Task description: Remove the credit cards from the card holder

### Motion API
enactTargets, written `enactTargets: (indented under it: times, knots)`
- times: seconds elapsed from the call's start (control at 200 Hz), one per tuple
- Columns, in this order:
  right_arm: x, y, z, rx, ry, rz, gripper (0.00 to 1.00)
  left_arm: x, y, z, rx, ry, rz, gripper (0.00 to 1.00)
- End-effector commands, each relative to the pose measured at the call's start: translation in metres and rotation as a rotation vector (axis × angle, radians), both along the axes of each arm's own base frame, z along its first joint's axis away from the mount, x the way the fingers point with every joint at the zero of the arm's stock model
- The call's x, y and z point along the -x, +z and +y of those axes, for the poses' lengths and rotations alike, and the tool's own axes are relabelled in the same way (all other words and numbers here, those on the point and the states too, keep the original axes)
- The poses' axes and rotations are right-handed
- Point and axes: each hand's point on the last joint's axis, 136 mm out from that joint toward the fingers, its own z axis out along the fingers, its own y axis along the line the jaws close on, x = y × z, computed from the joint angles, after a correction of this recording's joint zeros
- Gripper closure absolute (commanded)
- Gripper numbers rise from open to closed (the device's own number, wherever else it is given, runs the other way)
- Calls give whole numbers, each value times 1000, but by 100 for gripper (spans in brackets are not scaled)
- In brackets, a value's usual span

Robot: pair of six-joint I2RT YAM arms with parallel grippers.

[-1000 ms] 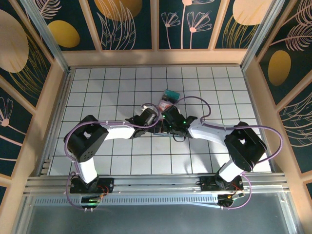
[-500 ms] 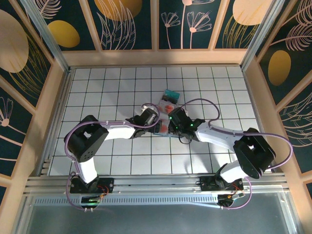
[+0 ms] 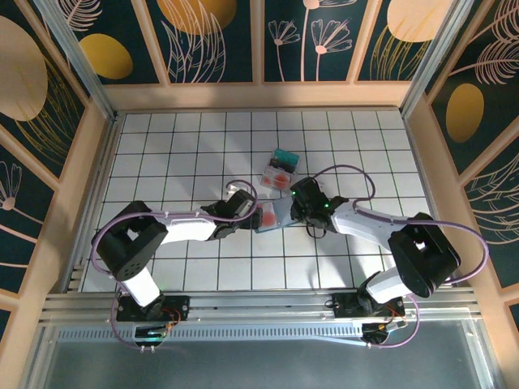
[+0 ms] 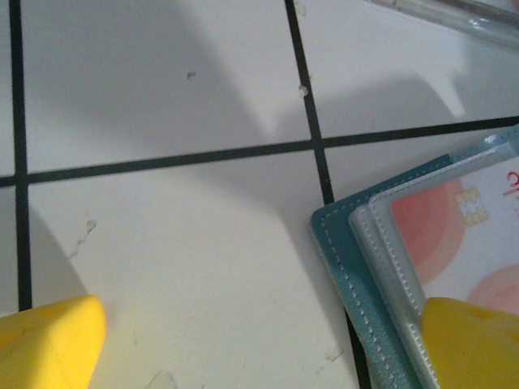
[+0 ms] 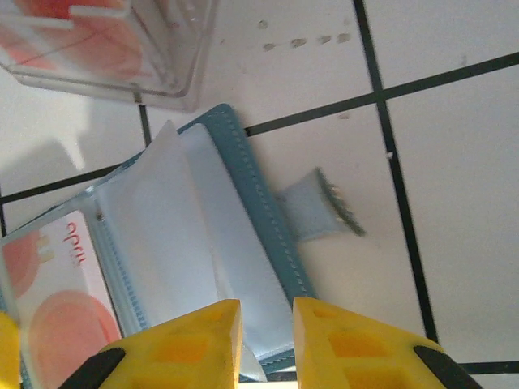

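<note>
The card holder (image 3: 274,212) lies open on the tiles between my two grippers. In the right wrist view its teal stitched edge (image 5: 255,203), clear sleeves and strap tab show, with a whitish-pink credit card (image 5: 49,288) with a red blotch in a sleeve. My right gripper (image 5: 266,344) hovers over its right panel, jaws a narrow gap apart, nothing clearly pinched. My left gripper (image 4: 259,348) stands wide open, its right fingertip (image 4: 474,344) over the holder's corner (image 4: 345,243). The same card (image 4: 454,235) shows there. A teal card (image 3: 285,156) and a pink-red card (image 3: 276,175) lie behind the holder.
A clear plastic case (image 5: 105,49) with pink-red cards in it sits just beyond the holder; its edge (image 4: 454,12) also shows in the left wrist view. Wooden walls (image 3: 97,162) ring the white tiled floor, with open tiles to the left, right and front.
My right gripper's jaws have parted slightly and it has shifted right. The left arm has drawn back slightly, leaving the holder more exposed between the grippers.
</note>
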Motion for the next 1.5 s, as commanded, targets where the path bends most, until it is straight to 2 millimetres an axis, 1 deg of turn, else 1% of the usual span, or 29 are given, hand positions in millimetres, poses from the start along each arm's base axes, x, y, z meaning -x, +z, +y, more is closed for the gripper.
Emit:
enactTargets:
  times: [0.0, 0.08, 0.16, 0.23, 0.275, 0.34, 0.455, 0.52, 0.576, 0.661, 0.771, 0.946, 1.136, 1.391, 1.496]
  knots:
    - [0, 10, -16, 57, -24, -20, 76, 6, 2, 12, -1, 55, 3, 1]
    - [-1, 22, -20, 66, -36, -43, 76, 4, 4, 11, 11, 61, -5, 1]
    - [-2, 36, -19, 66, -38, -68, 77, 3, 5, 8, 21, 60, -7, 1]
    - [-1, 44, -11, 53, -18, -85, 81, 2, 5, 7, 29, 65, -9, 1]
    - [0, 47, -2, 37, 9, -89, 84, 2, 5, 7, 33, 69, -9, 1]
    - [0, 47, 13, 10, 49, -86, 87, 2, 6, 6, 45, 73, -12, 1]
    - [-1, 39, 40, -28, 120, -64, 92, 1, 10, 5, 61, 75, -19, 1]
    - [-3, 30, 49, -32, 147, -44, 93, 1, 14, 5, 72, 78, -28, 1]
    - [-6, 23, 51, -15, 156, -30, 94, 0, 18, 3, 88, 77, -39, 1]
    - [-10, 12, 49, 17, 154, -4, 96, -3, 25, 0, 103, 73, -56, 1]
    - [-11, 4, 46, 18, 151, 13, 96, -5, 26, -2, 101, 69, -60, 1]
    - [-6, -8, 36, 9, 133, 45, 96, -4, 14, -2, 82, 74, -31, 1]
    - [2, -23, 23, 15, 108, 81, 95, -1, 4, 5, 47, 90, -10, 1]
    - [7, -30, 18, 23, 104, 100, 94, 3, -6, 12, 18, 101, 8, 1]
    - [7, -25, 16, 24, 95, 97, 92, 4, -8, 15, 1, 106, 11, 1]
